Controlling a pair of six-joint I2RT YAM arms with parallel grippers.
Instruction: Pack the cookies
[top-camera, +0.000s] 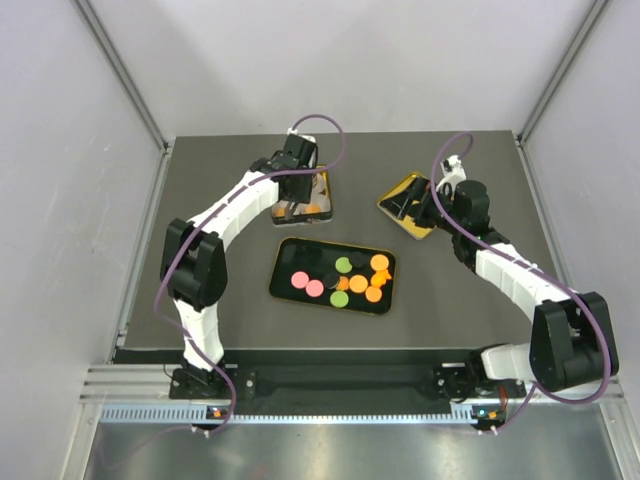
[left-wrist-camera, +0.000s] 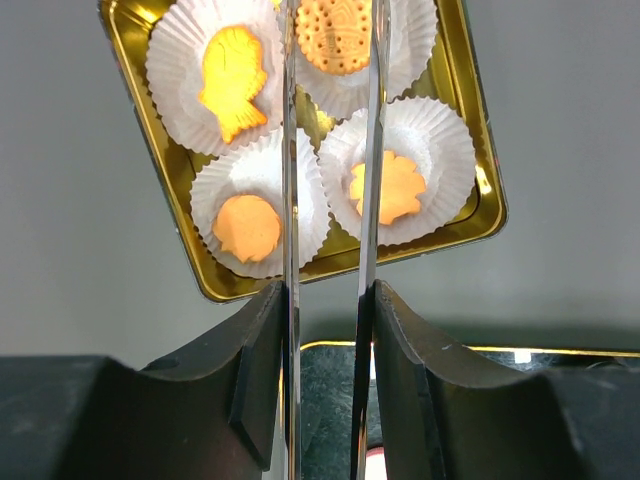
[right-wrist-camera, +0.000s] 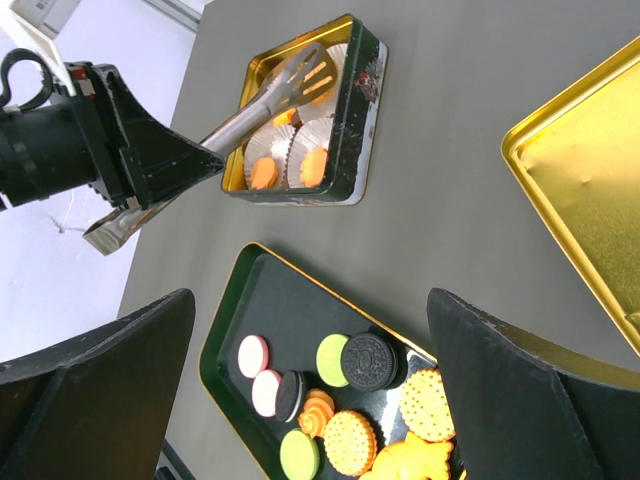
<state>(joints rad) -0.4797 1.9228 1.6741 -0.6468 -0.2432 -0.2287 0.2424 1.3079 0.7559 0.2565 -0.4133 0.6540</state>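
Cookies (left-wrist-camera: 248, 226) in tin (left-wrist-camera: 489, 205) just ahead of L pincer (left-wrist-camera: 328, 297) | L pincer grips tongs (left-wrist-camera: 290, 150) | R pincer (right-wrist-camera: 310, 305) open

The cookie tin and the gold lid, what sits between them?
Nothing: in the top view, only bare table separates the cookie tin from the gold lid.

A lab robot cell: plain grey walls (top-camera: 60, 150), aluminium rail (top-camera: 300, 412), dark table (top-camera: 240, 320).

The left tool (left-wrist-camera: 328, 300) grips metal tongs (left-wrist-camera: 290, 200) above a gold tin (left-wrist-camera: 480, 212) with four cookies (left-wrist-camera: 232, 80) in white paper cups (left-wrist-camera: 425, 120).
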